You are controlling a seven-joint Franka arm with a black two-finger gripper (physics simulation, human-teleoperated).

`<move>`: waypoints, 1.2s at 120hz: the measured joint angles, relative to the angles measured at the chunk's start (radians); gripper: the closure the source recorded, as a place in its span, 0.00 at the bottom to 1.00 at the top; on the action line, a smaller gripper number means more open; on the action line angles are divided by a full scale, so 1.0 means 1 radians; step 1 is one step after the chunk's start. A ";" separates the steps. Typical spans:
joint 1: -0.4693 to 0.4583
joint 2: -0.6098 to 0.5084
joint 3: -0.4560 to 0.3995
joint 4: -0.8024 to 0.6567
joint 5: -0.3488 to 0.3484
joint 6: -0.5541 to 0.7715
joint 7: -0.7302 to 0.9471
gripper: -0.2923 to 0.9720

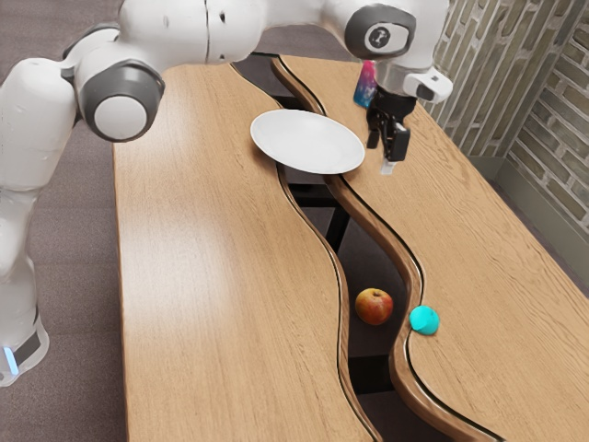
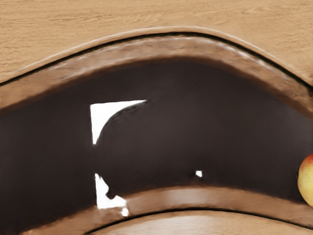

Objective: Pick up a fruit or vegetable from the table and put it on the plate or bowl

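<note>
A red and yellow apple (image 1: 374, 306) lies in the dark winding channel (image 1: 368, 267) between the table's two wooden halves, toward the front. In the wrist view the apple (image 2: 307, 179) peeks in at the edge of the same dark channel (image 2: 195, 137). A white plate (image 1: 306, 141) rests farther back, bridging the channel. My gripper (image 1: 386, 153) hangs just off the plate's rim on the exterior view's right, above the wood, open with nothing between its fingers. It is well behind the apple.
A small cyan object (image 1: 424, 319) sits on the wooden lip right beside the apple. A blue and pink item (image 1: 365, 85) stands behind my hand. Brick walls (image 1: 543, 101) close the exterior view's right side. Broad wooden surface (image 1: 212, 276) spreads on the exterior view's left.
</note>
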State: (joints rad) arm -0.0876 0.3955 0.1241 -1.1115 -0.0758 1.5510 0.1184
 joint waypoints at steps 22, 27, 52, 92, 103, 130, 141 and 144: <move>-0.011 0.119 -0.049 0.000 0.004 0.091 0.021 0.23; -0.016 0.126 -0.050 -0.001 0.004 0.103 0.025 0.23; -0.143 0.136 -0.052 -0.001 0.006 0.150 0.043 0.23; -0.250 0.038 -0.039 -0.254 0.009 0.210 0.078 0.23; -0.254 0.014 -0.037 -0.298 0.009 0.225 0.084 0.23; -0.255 0.017 -0.029 -0.318 0.004 0.251 0.097 0.23; -0.253 0.029 -0.030 -0.319 0.002 0.257 0.100 0.23; -0.253 0.035 -0.030 -0.318 0.001 0.258 0.101 0.23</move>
State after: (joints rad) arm -0.3405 0.4304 0.0938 -1.4300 -0.0750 1.8093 0.2198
